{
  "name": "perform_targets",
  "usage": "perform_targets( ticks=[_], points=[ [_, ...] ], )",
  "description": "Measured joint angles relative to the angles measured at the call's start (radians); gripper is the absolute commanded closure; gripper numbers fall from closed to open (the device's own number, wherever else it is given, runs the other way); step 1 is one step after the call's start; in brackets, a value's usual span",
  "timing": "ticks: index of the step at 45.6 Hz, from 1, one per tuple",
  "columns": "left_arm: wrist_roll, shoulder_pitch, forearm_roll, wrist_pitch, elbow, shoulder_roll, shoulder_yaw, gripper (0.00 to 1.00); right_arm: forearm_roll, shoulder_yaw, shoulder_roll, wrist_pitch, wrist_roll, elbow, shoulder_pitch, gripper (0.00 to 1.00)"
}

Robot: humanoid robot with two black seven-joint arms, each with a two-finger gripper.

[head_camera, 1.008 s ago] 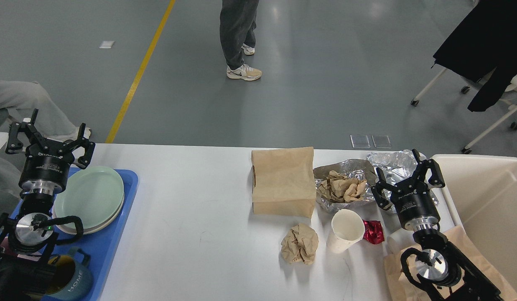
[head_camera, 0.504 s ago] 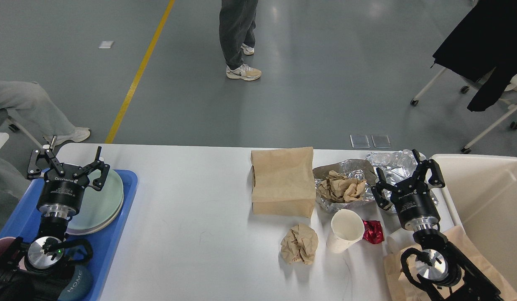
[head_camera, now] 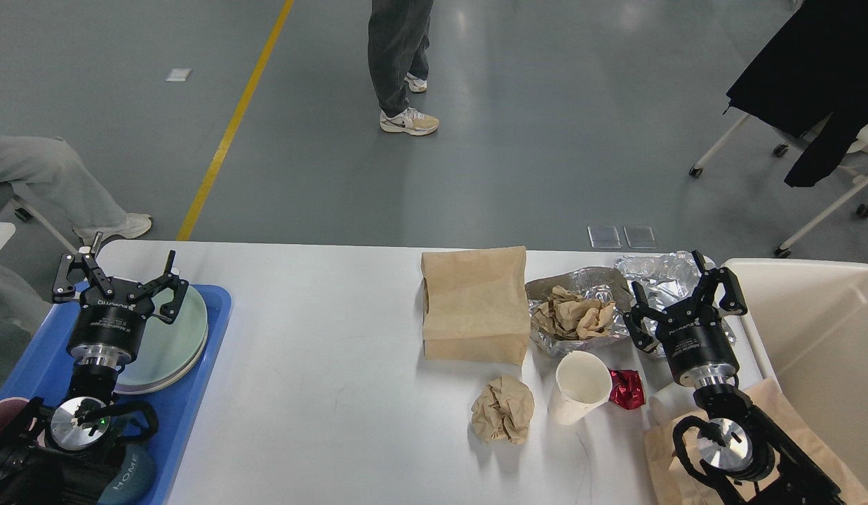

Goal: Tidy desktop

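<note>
Both my left claw [head_camera: 116, 275] and right claw [head_camera: 681, 297] are released; paper bag [head_camera: 474, 303], cup [head_camera: 581, 386], foil [head_camera: 657, 277] remain on table [head_camera: 321, 365].

Clutter and containers

A blue tray [head_camera: 195, 393] holds pale green plates [head_camera: 174, 337]; a brown paper bag [head_camera: 476, 305] lies beside crumpled foil [head_camera: 651, 270], near a cream bin [head_camera: 819, 337].

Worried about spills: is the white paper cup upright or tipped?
Upright. The white paper cup stands on the desktop, its open mouth facing up toward the camera; nothing visible inside.
</note>
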Motion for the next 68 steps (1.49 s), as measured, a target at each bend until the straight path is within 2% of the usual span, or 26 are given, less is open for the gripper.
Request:
perform_targets(
  ticks=[55, 68],
  points=[
    [0.006, 0.004, -0.007, -0.016, -0.003, -0.001, 0.003, 0.04, 0.0, -0.002, 0.0, 0.0, 0.0, 0.001, 0.0, 0.0],
    [0.006, 0.004, -0.006, -0.016, -0.003, -0.001, 0.003, 0.04, 0.0, -0.024, -0.035, 0.001, -0.051, -0.013, 0.063, 0.0]
  ],
)
